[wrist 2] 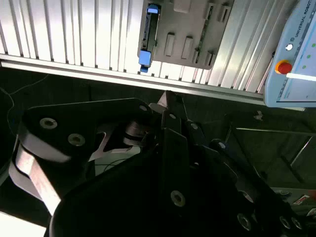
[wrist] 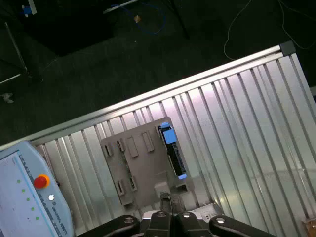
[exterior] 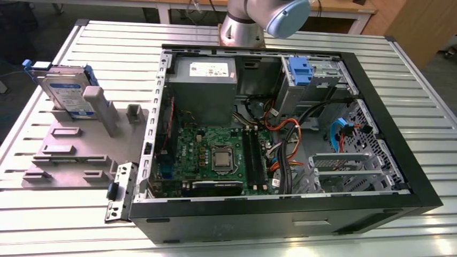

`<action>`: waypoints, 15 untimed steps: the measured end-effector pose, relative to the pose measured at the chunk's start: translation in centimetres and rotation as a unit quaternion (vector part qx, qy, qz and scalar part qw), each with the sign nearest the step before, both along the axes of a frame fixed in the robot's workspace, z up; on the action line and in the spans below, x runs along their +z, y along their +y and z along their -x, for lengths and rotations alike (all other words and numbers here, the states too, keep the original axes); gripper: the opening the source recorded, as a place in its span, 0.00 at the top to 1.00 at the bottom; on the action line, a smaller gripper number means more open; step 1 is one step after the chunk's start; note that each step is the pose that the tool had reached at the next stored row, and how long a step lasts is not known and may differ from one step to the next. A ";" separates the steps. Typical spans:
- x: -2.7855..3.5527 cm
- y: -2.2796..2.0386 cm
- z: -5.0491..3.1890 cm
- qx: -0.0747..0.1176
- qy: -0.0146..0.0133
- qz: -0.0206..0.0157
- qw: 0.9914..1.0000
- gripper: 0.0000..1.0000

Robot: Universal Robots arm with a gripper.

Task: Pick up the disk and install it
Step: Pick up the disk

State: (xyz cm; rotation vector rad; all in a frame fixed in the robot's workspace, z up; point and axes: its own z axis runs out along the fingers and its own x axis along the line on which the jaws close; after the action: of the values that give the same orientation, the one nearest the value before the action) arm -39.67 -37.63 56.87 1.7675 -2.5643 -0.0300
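Exterior view: disk (exterior: 68,92) upright on holder (exterior: 75,145)

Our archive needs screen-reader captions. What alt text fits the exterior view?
The disk stands upright in a grey holder plate on the slatted table, at the exterior view's left of an open computer case with its motherboard exposed. Part of the arm shows past the case's far edge.

Slatted metal table (exterior: 421,69), grey fixture (exterior: 78,147), computer case (exterior: 286,217)
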 end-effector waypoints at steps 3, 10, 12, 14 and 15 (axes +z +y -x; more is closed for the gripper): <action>-1.36 0.00 0.04 0.000 -0.001 0.000 1.000 0.89; -2.63 0.00 0.08 0.000 -0.001 0.000 1.000 0.89; -3.00 0.00 0.10 0.000 -0.001 0.000 1.000 0.89; -3.35 0.00 0.10 0.000 -0.002 0.000 1.000 0.89; -3.53 0.00 0.11 0.000 -0.002 0.000 1.000 0.89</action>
State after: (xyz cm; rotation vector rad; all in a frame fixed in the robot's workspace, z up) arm -39.78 -37.63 53.34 1.7690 -2.5666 -0.0271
